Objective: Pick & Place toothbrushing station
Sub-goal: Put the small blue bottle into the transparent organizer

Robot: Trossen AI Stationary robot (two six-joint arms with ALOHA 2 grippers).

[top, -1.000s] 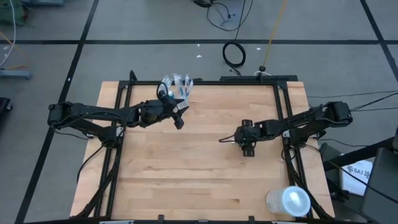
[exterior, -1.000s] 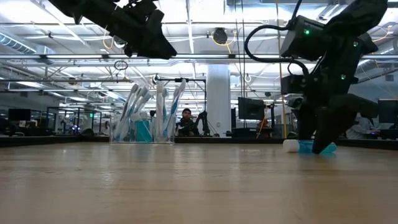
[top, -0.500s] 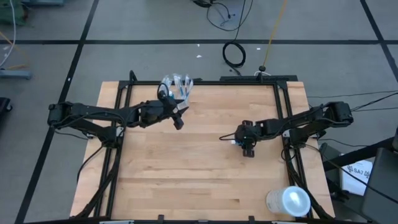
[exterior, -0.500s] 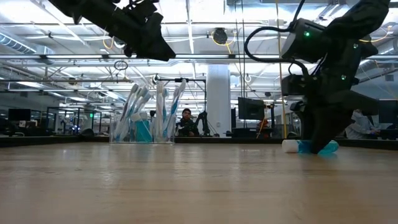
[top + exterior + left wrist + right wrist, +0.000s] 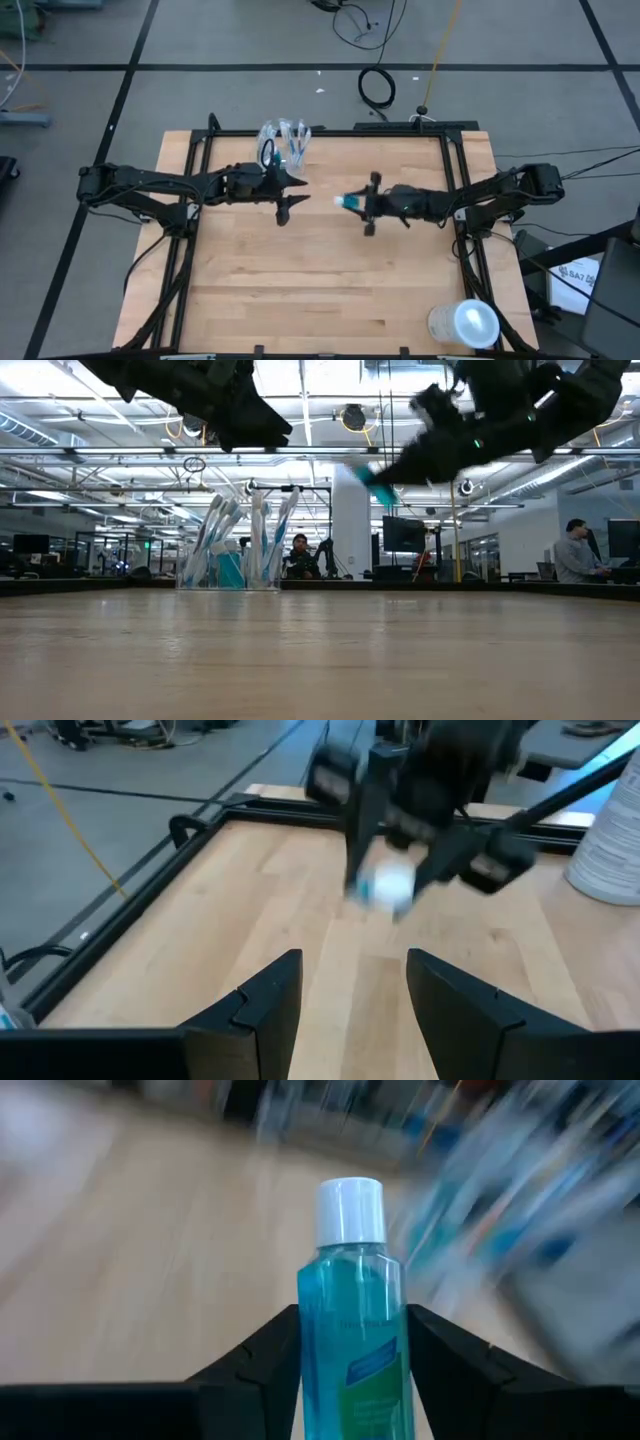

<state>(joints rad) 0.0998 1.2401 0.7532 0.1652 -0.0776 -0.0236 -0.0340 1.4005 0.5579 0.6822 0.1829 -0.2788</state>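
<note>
At upper centre-left of the overhead frame, a clear cup (image 5: pixel 283 137) of toothbrushes (image 5: pixel 250 538) stands at the worktop's (image 5: pixel 300 290) far edge. Just below it hovers the left gripper (image 5: pixel 290 192), its jaws parted and empty. To the right, near frame centre, the right gripper (image 5: pixel 362 203) is raised above the wood, jaws clamped on a teal, white-capped bottle (image 5: pixel 352 1330) pointing toward the left gripper. At lower right, a whitish cylinder (image 5: pixel 464 323) stands near the worktop's corner.
</note>
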